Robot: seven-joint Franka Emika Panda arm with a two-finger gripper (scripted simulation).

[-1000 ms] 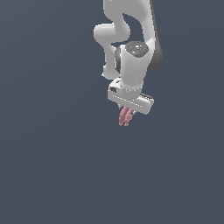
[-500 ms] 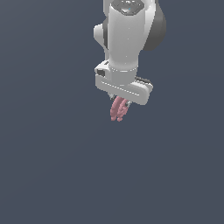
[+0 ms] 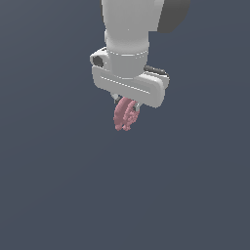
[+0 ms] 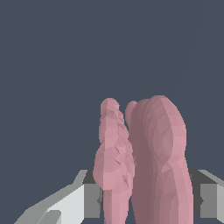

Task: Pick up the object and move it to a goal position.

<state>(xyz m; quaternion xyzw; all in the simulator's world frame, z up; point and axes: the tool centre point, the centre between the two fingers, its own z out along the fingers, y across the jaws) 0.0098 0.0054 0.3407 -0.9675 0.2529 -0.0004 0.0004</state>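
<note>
The object is a small pink knobbly lump hanging below the white gripper in the exterior view, well above the grey floor. The jaws are shut on its upper part, which the gripper body mostly hides. In the wrist view the object fills the middle as two ridged pink lobes, with one grey finger on one side and the other finger on the opposite side, pressing against it.
The white arm rises out of the exterior view's top. A plain dark grey floor lies all around and below. No goal marker shows in either view.
The arm has come nearer to the exterior camera and shifted slightly toward its left, carrying the pink object with it. The grip has not changed.
</note>
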